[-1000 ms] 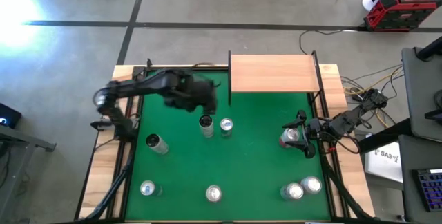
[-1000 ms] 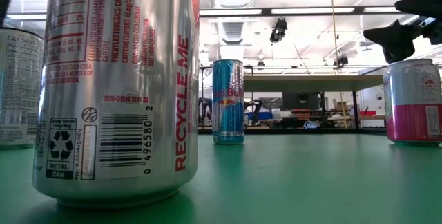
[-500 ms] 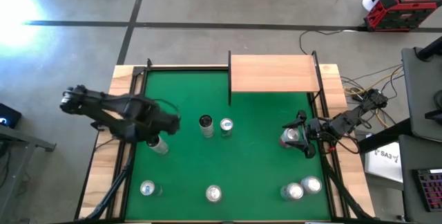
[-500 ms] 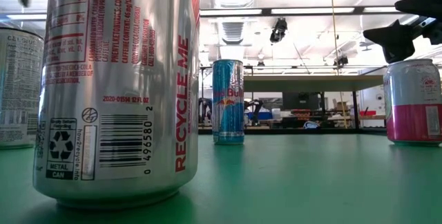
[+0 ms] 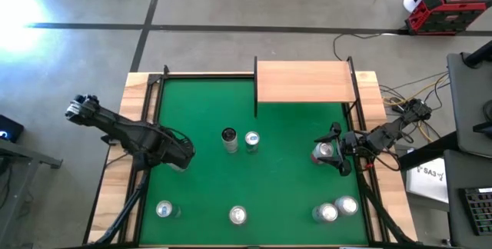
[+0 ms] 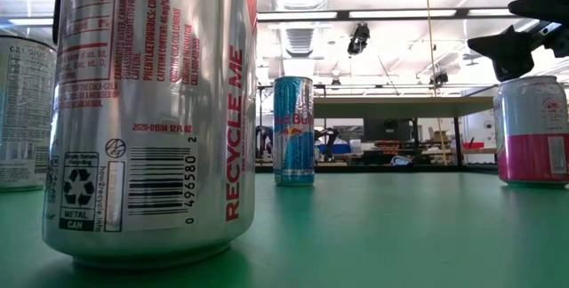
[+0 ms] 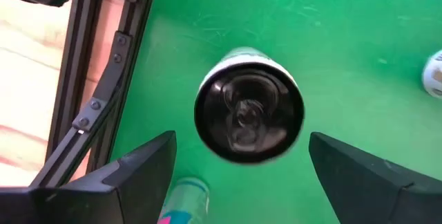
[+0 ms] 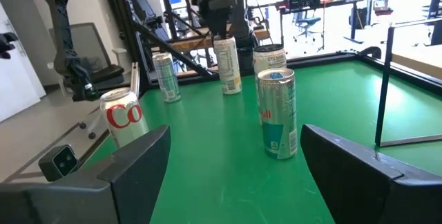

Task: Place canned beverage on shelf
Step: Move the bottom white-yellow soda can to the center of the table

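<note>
Near the table's (image 5: 307, 203) left edge, the left gripper (image 5: 178, 157) hovers open over an upright can (image 7: 248, 104), gripping nothing; the right gripper (image 5: 332, 154) hangs open and empty.

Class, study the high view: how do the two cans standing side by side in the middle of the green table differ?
The dark-lidded can has a black top; the silver-lidded can has a bright metal top. The dark-lidded can stands on the picture's left of the pair, the silver-lidded can on its right. Both stand upright on the green felt, close together.

Grey concrete floor (image 5: 231, 3) (taped lines)
</note>
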Robot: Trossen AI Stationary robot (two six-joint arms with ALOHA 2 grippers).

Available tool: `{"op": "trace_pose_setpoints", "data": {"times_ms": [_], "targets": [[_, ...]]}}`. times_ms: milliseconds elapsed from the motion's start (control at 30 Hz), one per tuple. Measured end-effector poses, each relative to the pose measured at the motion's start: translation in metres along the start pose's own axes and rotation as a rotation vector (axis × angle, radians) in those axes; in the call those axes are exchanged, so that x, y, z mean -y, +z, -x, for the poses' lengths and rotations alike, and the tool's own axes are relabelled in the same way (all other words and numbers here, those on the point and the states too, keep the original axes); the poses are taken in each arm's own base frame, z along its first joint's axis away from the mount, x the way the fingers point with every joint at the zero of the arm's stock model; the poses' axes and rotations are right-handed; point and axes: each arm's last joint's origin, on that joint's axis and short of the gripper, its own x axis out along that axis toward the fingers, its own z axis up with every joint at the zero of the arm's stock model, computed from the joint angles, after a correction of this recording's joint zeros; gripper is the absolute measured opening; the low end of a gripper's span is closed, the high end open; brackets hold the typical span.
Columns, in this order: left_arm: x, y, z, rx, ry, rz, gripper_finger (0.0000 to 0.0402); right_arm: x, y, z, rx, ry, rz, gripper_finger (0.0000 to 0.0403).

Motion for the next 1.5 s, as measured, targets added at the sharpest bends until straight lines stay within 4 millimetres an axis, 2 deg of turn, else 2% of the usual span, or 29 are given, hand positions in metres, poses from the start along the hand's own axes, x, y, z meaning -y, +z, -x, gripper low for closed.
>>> {"op": "trace_pose_setpoints", "data": {"times_ms": [267, 533, 833, 1167, 1333, 1500], "targets": [[-0.001, 0.002, -0.020, 0.022, -0.023, -0.001, 0.0313, 0.000, 0.000, 0.000, 0.000, 0.000, 0.000, 0.0315], [-0.003, 0.004, -0.032, 0.019, -0.037, 0.006, 0.0302, 0.000, 0.000, 0.000, 0.000, 0.001, 0.000, 0.0315], [-0.003, 0.004, -0.032, 0.024, -0.046, 0.000, 0.0240, 0.000, 0.000, 0.000, 0.000, 0.001, 0.000, 0.0315], [0.002, 0.001, -0.027, -0.016, -0.106, 0.030, 0.0237, 0.000, 0.000, 0.000, 0.000, 0.001, 0.000, 0.0315], [0.007, -0.002, -0.021, -0.035, -0.130, 0.139, 0.0237, 0.000, 0.000, 0.000, 0.000, 0.000, 0.000, 0.0315], [0.023, -0.011, -0.018, -0.023, -0.100, 0.298, 0.0237, 0.000, 0.000, 0.000, 0.000, 0.000, 0.000, 0.0315]]}}
